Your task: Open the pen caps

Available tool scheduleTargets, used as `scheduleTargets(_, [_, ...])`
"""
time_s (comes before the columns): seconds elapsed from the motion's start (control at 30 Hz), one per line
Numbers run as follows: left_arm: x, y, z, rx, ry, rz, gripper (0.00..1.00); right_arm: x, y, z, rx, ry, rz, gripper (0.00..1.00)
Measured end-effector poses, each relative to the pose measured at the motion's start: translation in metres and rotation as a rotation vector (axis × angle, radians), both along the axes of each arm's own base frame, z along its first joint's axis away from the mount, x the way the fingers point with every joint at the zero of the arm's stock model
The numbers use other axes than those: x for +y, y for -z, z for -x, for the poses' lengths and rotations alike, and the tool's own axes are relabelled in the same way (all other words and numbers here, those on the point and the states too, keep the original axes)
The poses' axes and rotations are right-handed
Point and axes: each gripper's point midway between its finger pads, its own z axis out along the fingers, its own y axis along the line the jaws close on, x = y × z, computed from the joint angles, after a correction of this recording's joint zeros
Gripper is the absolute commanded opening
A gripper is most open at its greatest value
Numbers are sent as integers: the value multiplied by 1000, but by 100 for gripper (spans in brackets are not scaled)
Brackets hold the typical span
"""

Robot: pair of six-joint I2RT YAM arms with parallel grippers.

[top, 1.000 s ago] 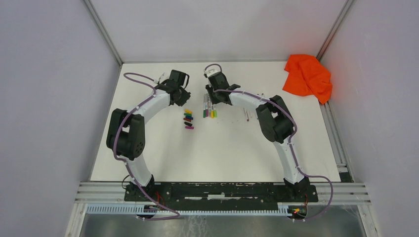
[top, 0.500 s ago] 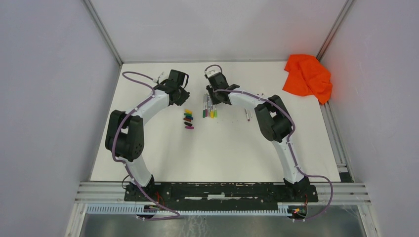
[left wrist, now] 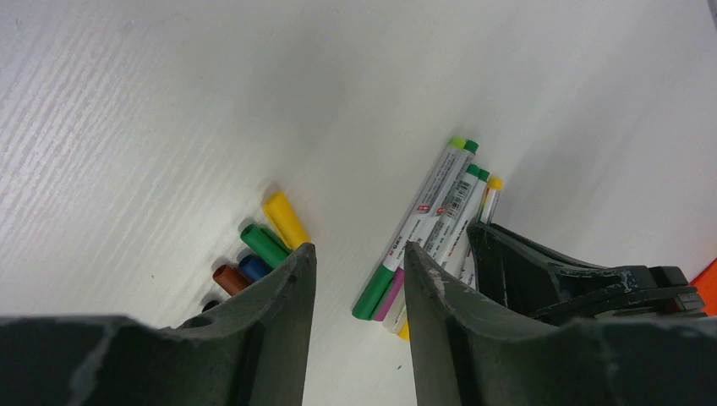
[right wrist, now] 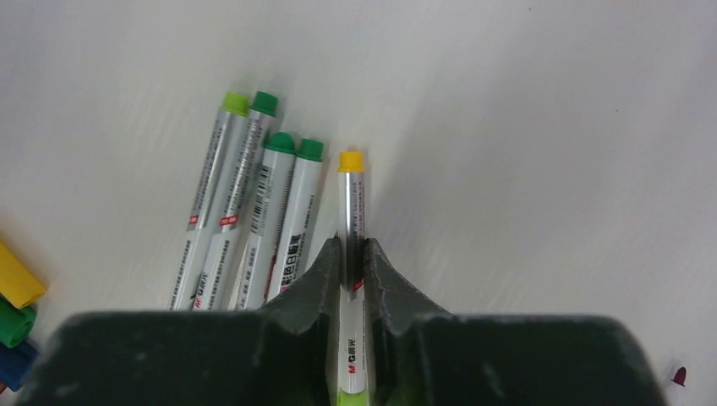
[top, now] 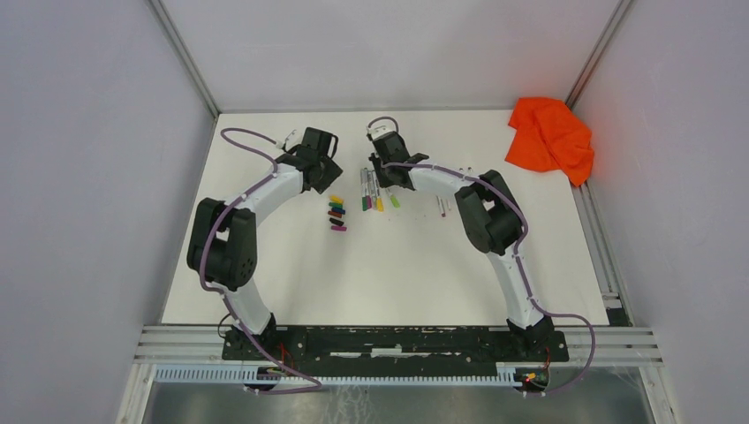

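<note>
Your right hand point(right wrist: 351, 245) is clenched on one pen point(right wrist: 349, 199). Its two fingers pinch the grey-white barrel partway along, with the yellow end sticking out past the fingertips and a lime-green part showing at the other end, near the camera. There is writing you can read on this barrel: the mark "M&G" point(right wrist: 351, 368), printed along its length just behind the fingers.

Just to the left of it, four more pens point(right wrist: 254, 203) lie side by side on the table point(top: 389, 265), touching one another. One has a light-green end and three have darker green ends. Their barrels carry a barcode point(right wrist: 264, 182) and lines of red and black print mostly too small to read.

Your left hand point(left wrist: 355, 262) is released, with its fingers point(left wrist: 292, 292) apart and bare table showing in the gap. It hangs just beyond the loose pen caps point(left wrist: 264, 244), left of the pens. The caps lie close together in a short row: yellow, green, blue, brown-red and a dark one mostly hidden behind the left finger.

From above, the caps sit on the near side of the two hands, closer to the left one. The right hand's black body covers the far part of the pen cluster. Another thin pen or two point(top: 443, 207) lie apart by the right forearm, too small to count. An orange cloth point(top: 549, 132) is crumpled in the far right corner, well apart from everything else.
</note>
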Motion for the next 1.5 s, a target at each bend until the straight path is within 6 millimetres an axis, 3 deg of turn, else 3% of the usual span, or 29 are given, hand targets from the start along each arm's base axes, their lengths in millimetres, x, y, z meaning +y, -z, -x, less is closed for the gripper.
scheduleTargets(0.13, [-5,2,3,-13,41,14,68,-4,0,3,-22,7,-36,0])
scheduleTargets(0.23, [-11,5,7,-14,73,37,72,-14,0,12,-19,11,-55,0])
scheduleTargets(0.47, [-28,11,13,-21,140,84,73,-37,0,36,-1,-1,-94,0])
scheduleTargets(0.83, [-76,-10,37,-98,275,153,73,-57,-4,88,42,-38,-234,0])
scheduleTargets(1.0, [-95,-22,63,-186,370,229,70,-57,-30,103,7,-42,-376,0])
scheduleTargets(1.23, [-123,-22,97,-274,528,314,66,-52,-74,115,-67,-53,-590,0])
scheduleTargets(1.5, [-151,-33,130,-394,696,386,63,-41,-99,137,-77,-88,-799,0])
